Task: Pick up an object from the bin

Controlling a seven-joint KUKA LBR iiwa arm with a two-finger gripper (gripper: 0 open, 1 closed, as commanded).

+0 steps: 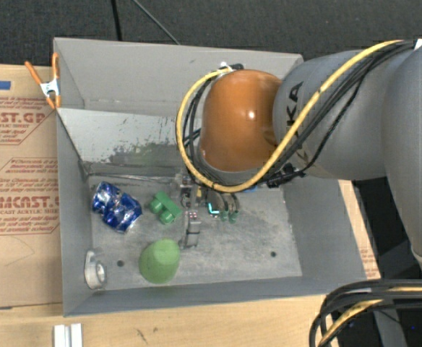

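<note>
- The pincer (pixel 192 231) hangs low over the middle of the bin's floor, under the arm's orange cover (pixel 238 120). That cover hides most of it, so I cannot tell whether it is released or clenched, and I see nothing held in it.
- Just left of it lies a small bright green block (pixel 165 209), close beside it but seemingly apart. This looks like the likeliest thing to take.
- A little nearer and to the left sits a round, dull green ball (pixel 159 260), close to the pincer's lower tip. I cannot tell whether they touch.
- Further left is a crumpled blue foil wrapper (pixel 115 207), near the left wall, well clear of the pincer.
- In the near left corner a small silver metal piece (pixel 94 270) leans by the wall, an awkward spot to reach.
- The grey bin (pixel 258 248) is bare on its right half. The arm comes in from that side, so its path to the things on the left is unobstructed.
- By my judgement the pick is not yet made.
</note>
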